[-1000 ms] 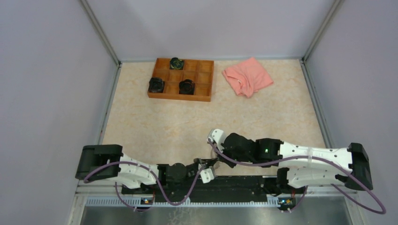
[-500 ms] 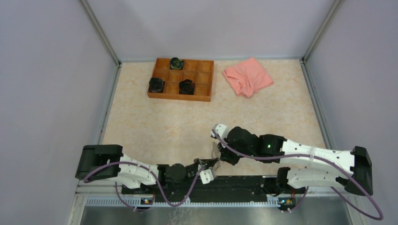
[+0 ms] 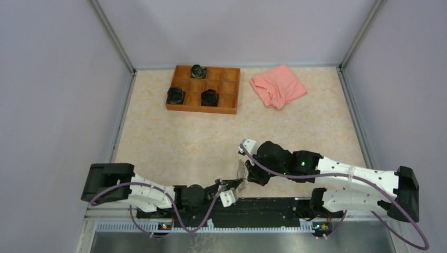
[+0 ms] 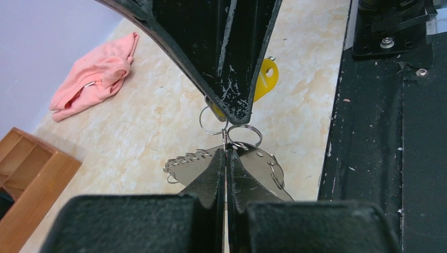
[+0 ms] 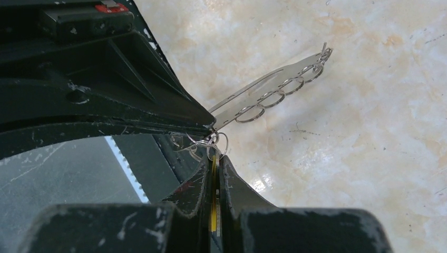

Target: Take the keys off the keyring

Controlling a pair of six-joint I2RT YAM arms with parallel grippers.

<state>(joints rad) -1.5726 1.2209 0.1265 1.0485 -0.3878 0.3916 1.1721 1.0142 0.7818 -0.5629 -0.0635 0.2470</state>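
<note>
At lower centre of the top view, the left gripper (image 4: 226, 154) is clamped onto the keyring (image 4: 258, 161), apparently to anchor it. To its right, the right gripper (image 4: 230, 112) is pinched tight on the yellow-headed key (image 4: 266, 79), probably to work it free. One key is visible, and two small split rings (image 4: 245, 134) link it to the keyring.

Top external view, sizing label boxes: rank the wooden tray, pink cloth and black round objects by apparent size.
1. wooden tray
2. pink cloth
3. black round objects, front left, front right, back: all three look about alike, so unranked.
</note>
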